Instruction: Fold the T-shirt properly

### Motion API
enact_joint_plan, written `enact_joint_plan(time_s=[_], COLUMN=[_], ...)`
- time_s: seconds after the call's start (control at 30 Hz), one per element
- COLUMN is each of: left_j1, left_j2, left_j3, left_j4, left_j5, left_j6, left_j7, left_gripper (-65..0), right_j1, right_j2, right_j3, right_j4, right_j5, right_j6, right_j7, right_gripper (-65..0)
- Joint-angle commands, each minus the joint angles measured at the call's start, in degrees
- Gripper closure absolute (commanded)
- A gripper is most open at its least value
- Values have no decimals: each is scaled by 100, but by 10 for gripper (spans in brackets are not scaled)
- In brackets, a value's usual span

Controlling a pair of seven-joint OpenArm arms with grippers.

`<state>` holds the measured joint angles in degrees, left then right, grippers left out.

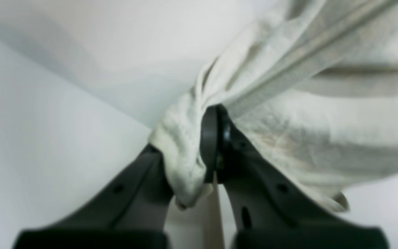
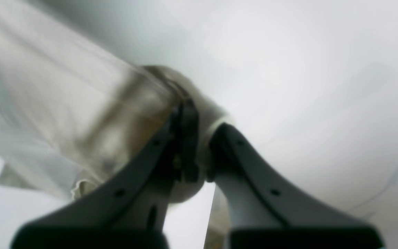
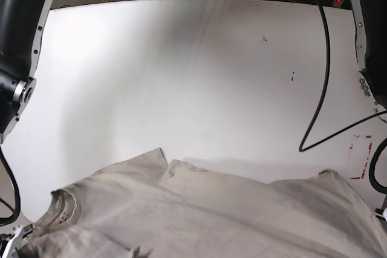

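The beige T-shirt (image 3: 199, 216) spreads across the near edge of the white table (image 3: 211, 77) in the base view, wrinkled, its collar at the lower left. My left gripper (image 1: 212, 145) is shut on a bunched fold of the T-shirt (image 1: 323, 121), which stretches away to the right. My right gripper (image 2: 199, 148) is shut on another bunched bit of the T-shirt (image 2: 64, 114), which stretches away to the left. Both wrist views are blurred. In the base view neither gripper's fingertips show.
The right-wrist arm's black column (image 3: 18, 34) stands at the left edge and the left-wrist arm's column (image 3: 372, 28) at the right. A black cable (image 3: 320, 77) loops over the table's right side. Red tape marks (image 3: 361, 156) lie near the right edge.
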<state>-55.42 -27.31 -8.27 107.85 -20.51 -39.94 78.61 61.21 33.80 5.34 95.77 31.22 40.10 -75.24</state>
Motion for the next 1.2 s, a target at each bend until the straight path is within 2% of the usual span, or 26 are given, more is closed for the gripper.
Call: enact_joint_plan(time_s=[0.0,0.23,0.33,0.5,0.7,0.87,1.03,1.17], left_j1=[96,1467,2065,3120,4280,5186,6065,6786], left_j2=[-43,-25,-25,-34,-51,-280,-289,-254], left_j3=[-21,5,5,5,5,-21,-47,-320], left_j4=[182,595,639,709,753,753,753,753], left_j5=[51,42,42,34,34,34,34,34], left_j6=[-6,-6,-6,-6,-6,-6,-6,-6], left_j7=[-32,-23,-23,-23,-23,-23,-23,-50], left_gripper=[0,0,0,0,0,0,0,0], right_j1=[-174,-1958,-2706,-3954,-5176,-5967,-6758,-7321], right_j2=[44,0,-272,-545,-958,-1240,-1415,-1653], right_j3=[261,991,1378,1940,2670,3303,3699,3945], right_j4=[204,1004,1294,1663,1777,1777,1768,1768], right_j5=[-76,-67,-67,-41,478,777,1119,1392], right_j6=[-10,-10,-10,-10,-10,-10,-10,-10], right_j7=[-14,-32,-41,-41,-49,-199,-199,-199], right_gripper=[0,0,0,0,0,0,0,0])
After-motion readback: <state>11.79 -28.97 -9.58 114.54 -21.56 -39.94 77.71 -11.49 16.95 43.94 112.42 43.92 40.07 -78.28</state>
